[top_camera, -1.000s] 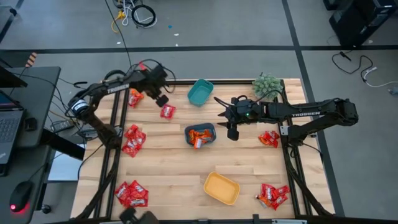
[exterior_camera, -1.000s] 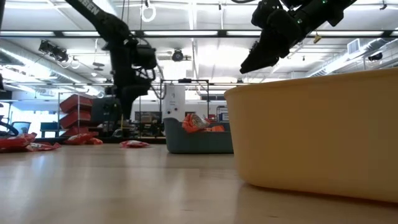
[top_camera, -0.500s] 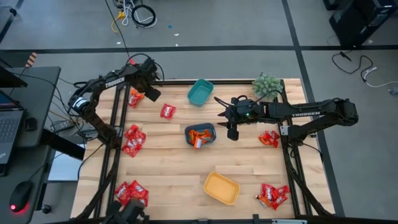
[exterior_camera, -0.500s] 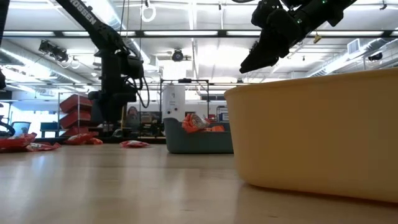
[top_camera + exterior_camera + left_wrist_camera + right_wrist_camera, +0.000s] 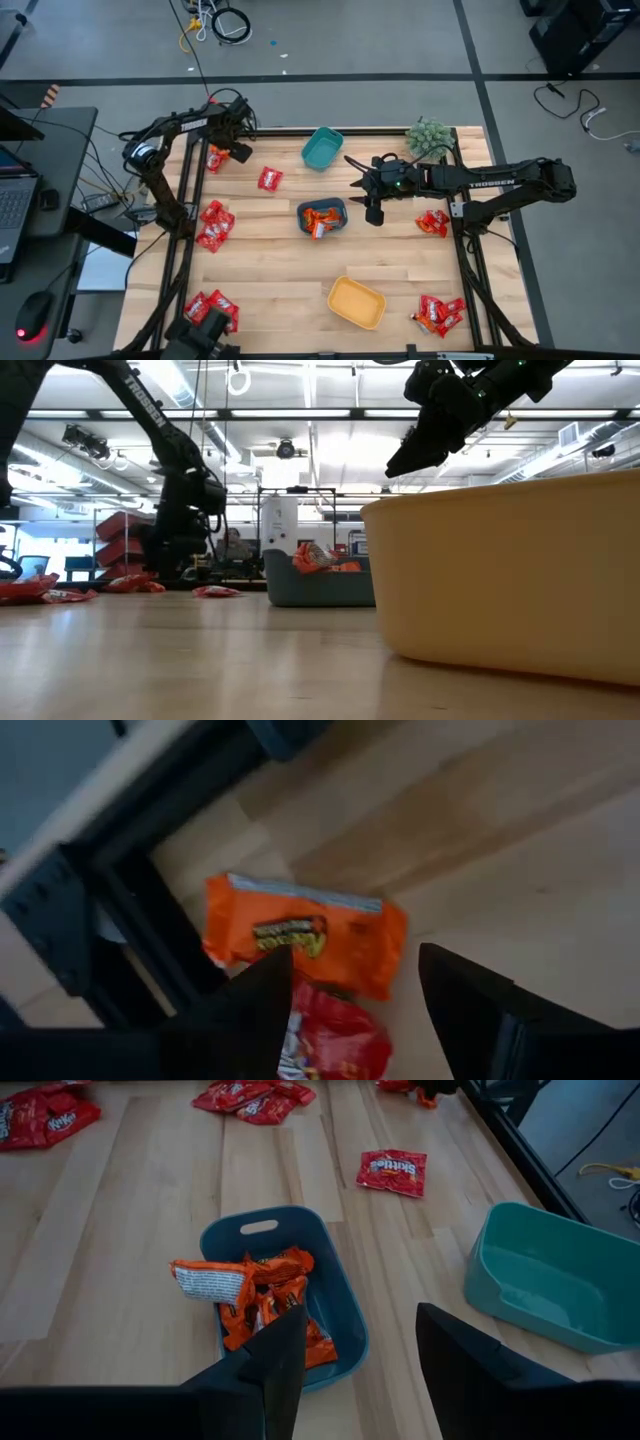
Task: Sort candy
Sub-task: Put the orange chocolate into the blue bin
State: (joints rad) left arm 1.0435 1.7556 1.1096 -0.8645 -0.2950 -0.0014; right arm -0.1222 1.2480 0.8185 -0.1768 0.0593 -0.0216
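Three bins stand on the wooden table (image 5: 270, 270). The dark blue bin (image 5: 322, 217) near the table's middle holds a heap of orange candy packets (image 5: 262, 1302), one lying with its white-printed back up. The teal bin (image 5: 322, 148), near the far edge, shows a bare floor in the right wrist view. The yellow bin (image 5: 356, 302), near the front edge, looks bare inside from above; in the low view its wall fills the foreground and hides its inside.

The rest of the candy lies loose on the table: a single red packet (image 5: 269, 179) between the far-left corner and the blue bin, a red pile (image 5: 214, 224) by the left edge, another (image 5: 211, 311) at the front-left corner, one (image 5: 438, 313) at the front-right corner, and a few packets (image 5: 433, 222) by the right edge.

The left gripper (image 5: 238, 149) is low at the far-left corner; its wrist view shows the fingers spread above an orange packet (image 5: 305, 934) that overlaps a red packet (image 5: 330, 1041), right beside the black frame rail (image 5: 130, 935). From above these two are only a small red-orange patch.

The right gripper (image 5: 374, 212) hangs in the air just right of the blue bin, fingers apart and holding nothing. A small green plant (image 5: 428, 136) stands at the far-right corner.
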